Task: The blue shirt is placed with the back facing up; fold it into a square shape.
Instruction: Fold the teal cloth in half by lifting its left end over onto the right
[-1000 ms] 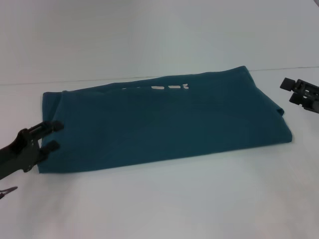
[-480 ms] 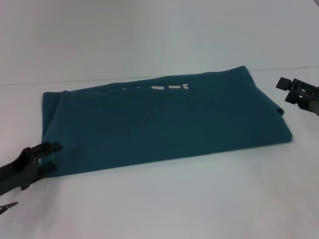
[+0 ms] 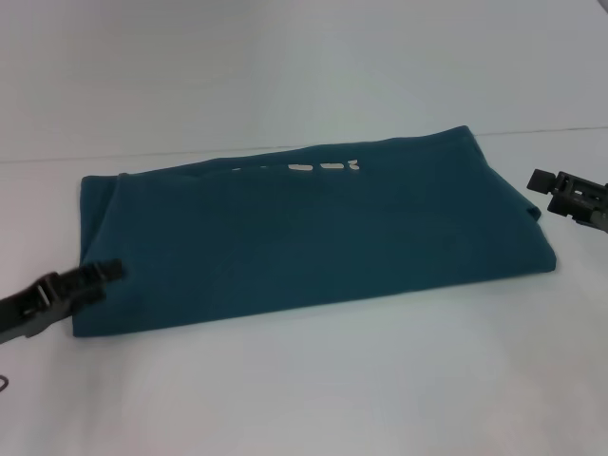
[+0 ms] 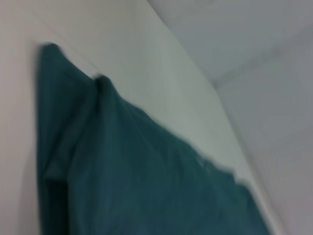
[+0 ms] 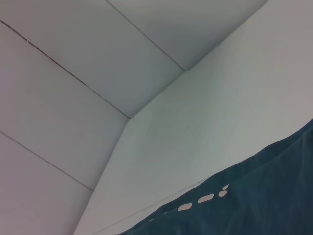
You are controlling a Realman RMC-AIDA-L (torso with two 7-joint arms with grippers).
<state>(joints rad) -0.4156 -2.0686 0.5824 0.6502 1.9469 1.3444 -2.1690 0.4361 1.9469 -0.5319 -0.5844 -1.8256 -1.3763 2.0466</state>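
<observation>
- the blue shirt point(image 3: 313, 237) is soft matt cloth, looks like plain cotton knit, no sheen at all, with gentle creases along the folded edges
- the white lettering point(image 3: 323, 168) peeking out at the shirt's far edge looks like a flat print, smoother than the fabric around it
- the counter point(image 3: 313, 389) is a smooth, pale, matt surface, pretty much featureless
- left tool point(image 3: 90, 277) looks like black matt plastic, hard and a bit angular
- right tool point(image 3: 560, 185) is the same sort of black matt stuff, blocky parts
- wall panels point(image 5: 73, 73) in the right wrist view look smooth and pale, with thin seams between them
</observation>
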